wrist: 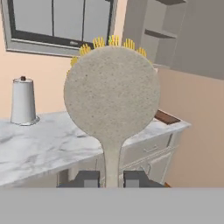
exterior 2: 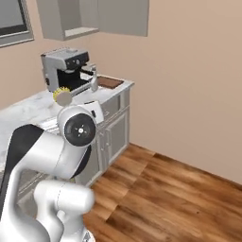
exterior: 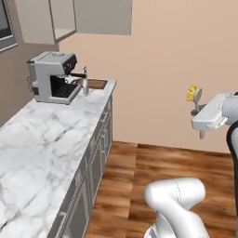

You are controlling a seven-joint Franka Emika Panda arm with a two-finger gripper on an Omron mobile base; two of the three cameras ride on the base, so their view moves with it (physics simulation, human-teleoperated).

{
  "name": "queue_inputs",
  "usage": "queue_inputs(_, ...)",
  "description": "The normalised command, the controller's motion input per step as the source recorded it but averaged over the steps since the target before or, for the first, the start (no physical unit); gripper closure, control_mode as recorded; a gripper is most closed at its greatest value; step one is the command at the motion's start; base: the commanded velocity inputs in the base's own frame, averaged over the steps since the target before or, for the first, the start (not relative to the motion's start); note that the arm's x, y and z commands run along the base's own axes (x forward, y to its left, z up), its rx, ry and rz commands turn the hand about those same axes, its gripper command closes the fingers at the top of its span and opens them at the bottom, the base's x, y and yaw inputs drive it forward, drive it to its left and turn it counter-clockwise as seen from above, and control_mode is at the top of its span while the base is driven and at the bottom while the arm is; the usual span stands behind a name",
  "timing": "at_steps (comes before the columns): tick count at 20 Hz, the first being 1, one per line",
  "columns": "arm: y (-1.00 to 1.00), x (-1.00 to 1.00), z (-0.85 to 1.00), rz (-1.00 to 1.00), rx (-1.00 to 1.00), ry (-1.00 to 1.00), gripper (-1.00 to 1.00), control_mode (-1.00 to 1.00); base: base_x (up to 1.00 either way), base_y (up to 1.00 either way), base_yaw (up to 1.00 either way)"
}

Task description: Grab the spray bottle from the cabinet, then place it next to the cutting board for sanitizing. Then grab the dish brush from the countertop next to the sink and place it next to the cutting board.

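Yellow bristles fringe the dish brush [wrist: 111,94], held in mid-air off the bench's end, the gripper [wrist: 111,179] with jaws clamped on its thin handle around the middle. It looks light and stiff, though the head may swing. Beyond, the cutting board [exterior: 96,84] lies beside the coffee machine [exterior: 52,76] on the marble bench [exterior: 42,139].

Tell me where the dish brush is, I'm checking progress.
The dish brush is clamped in the gripper, in the air off the countertop's end.
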Motion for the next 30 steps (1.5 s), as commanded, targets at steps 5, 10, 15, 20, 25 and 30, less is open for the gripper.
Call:
queue_inputs(5,0.00,0.00,0.00,0.00,0.00,0.00,1.00,1.00,1.00,0.19,-0.11)
queue_inputs(10,0.00,0.00,0.00,0.00,0.00,0.00,1.00,1.00,1.00,-0.42,0.21)
queue_inputs(15,0.00,0.00,0.00,0.00,0.00,0.00,1.00,1.00,1.00,-0.06,0.56)
queue_inputs(20,0.00,0.00,0.00,0.00,0.00,0.00,1.00,1.00,1.00,-0.13,0.65)
queue_inputs(25,0.00,0.00,0.00,0.00,0.00,0.00,1.00,1.00,0.89,-0.57,0.61)
queue_inputs(30,0.00,0.00,0.00,0.00,0.00,0.00,1.00,1.00,0.23,-0.72,0.64)
